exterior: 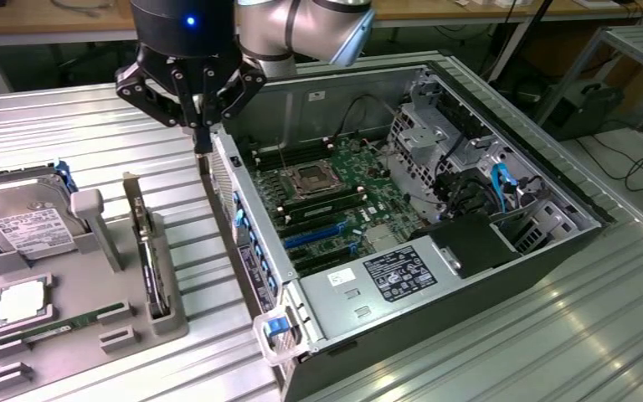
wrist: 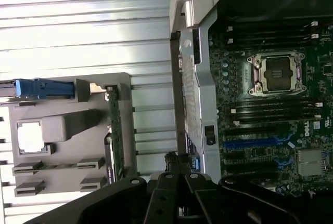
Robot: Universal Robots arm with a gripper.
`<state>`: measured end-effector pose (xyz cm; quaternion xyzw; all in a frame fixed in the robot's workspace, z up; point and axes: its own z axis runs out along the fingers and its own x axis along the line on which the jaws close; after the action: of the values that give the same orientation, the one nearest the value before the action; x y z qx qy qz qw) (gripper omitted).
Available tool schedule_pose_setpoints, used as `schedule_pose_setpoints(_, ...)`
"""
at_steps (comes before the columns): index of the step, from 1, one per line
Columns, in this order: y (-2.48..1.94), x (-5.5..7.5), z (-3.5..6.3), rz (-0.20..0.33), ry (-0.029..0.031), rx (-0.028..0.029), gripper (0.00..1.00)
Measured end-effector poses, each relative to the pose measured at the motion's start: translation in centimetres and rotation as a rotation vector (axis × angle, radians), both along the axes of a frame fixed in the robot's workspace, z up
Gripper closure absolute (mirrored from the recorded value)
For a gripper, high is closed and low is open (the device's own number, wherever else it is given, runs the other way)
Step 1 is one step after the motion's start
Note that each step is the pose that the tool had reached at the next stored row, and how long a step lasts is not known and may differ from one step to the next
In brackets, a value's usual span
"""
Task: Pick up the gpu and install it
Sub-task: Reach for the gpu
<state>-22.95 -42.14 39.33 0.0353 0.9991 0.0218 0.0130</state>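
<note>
- My hand (exterior: 201, 138) is pinched shut, fingertips together, with nothing between them.
- It hangs over the gap between the grey holder (exterior: 107, 251) and the open computer case (exterior: 299, 301), right at the top edge of the case wall that faces the holder. I cannot tell whether the tips touch that edge.
- The graphics card (exterior: 145, 239) is not in my grip. It stands on its long edge in a slot of the holder, on the side nearest the case, with its metal bracket end pointing up toward my hand.
- In the wrist view the card (wrist: 115, 130) shows as a thin green strip beside the case wall.
- Also on the holder: a hard drive (exterior: 20, 222) with a white label, a square processor chip (exterior: 20, 303) and a narrow memory stick (exterior: 67, 322).
- Inside the case the motherboard (exterior: 333, 209) lies bare, its processor socket (exterior: 308, 180) empty and its blue card slots (exterior: 316, 237) unfilled.
- Holder and case both sit on the ribbed metal worktop (exterior: 589, 327).
</note>
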Motion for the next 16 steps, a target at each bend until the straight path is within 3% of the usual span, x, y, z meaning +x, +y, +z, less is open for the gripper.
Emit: schedule_pose_setpoints(16, -0.37, -3.2, 0.01, 0.004, 0.0001, -0.0001, 0.89)
